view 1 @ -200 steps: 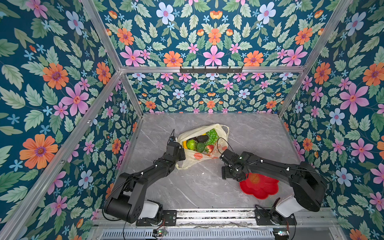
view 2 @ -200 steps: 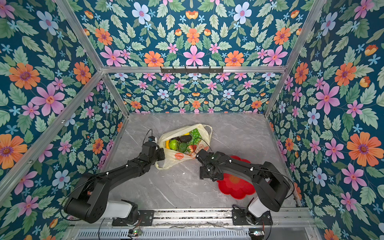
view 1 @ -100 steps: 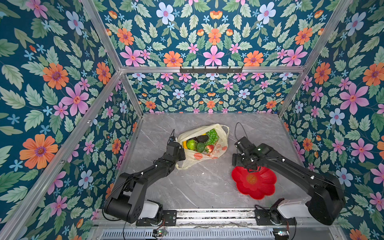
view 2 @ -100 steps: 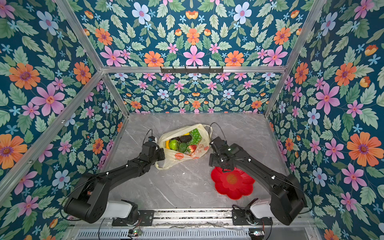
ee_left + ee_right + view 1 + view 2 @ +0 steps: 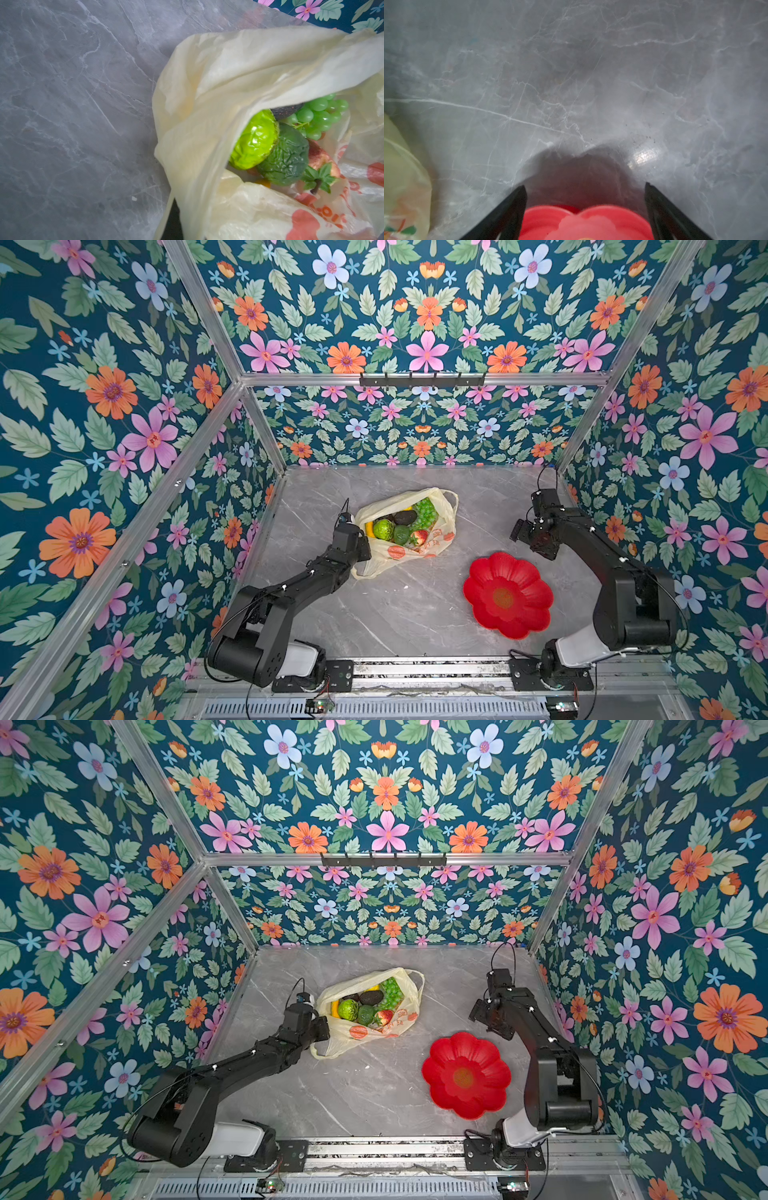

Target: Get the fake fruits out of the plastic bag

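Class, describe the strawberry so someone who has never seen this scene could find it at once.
On the grey marble table, find the cream plastic bag lying open beside the red flower-shaped dish. Among the fruits in its mouth, the strawberry lies nearest the dish: the only red one, with a green leafy cap, beside green and dark neighbours.

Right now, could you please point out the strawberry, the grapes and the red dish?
strawberry [image 5: 419,537], in a top view, red body.
grapes [image 5: 318,116], left wrist view, bunch's middle.
red dish [image 5: 530,587], in a top view, bare petal.
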Controlling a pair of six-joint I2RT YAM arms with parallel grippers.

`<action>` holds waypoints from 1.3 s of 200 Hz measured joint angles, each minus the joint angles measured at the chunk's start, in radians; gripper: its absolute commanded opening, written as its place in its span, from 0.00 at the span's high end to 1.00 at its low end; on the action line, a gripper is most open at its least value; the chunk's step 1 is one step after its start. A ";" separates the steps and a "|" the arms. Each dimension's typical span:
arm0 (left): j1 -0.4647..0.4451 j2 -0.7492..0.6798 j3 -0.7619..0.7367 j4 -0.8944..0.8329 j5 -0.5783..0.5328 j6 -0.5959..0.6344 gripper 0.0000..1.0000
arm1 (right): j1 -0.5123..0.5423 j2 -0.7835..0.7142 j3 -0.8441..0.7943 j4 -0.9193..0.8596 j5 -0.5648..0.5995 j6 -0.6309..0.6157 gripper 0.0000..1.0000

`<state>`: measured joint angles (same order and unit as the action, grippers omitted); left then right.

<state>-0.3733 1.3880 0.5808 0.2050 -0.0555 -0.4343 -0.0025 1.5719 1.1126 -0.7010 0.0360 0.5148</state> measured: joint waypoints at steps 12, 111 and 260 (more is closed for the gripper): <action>0.000 0.000 0.000 0.000 -0.001 0.000 0.97 | -0.008 0.041 0.012 0.010 -0.003 -0.008 0.10; 0.000 0.003 0.000 0.000 -0.002 0.007 0.97 | 0.039 0.135 -0.056 0.047 -0.032 -0.050 0.12; -0.006 0.016 0.003 0.002 0.009 0.014 0.97 | 0.259 -0.071 0.006 -0.014 0.035 -0.054 0.13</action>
<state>-0.3798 1.4044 0.5842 0.2073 -0.0463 -0.4198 0.2569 1.5005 1.1187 -0.7155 0.0715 0.4610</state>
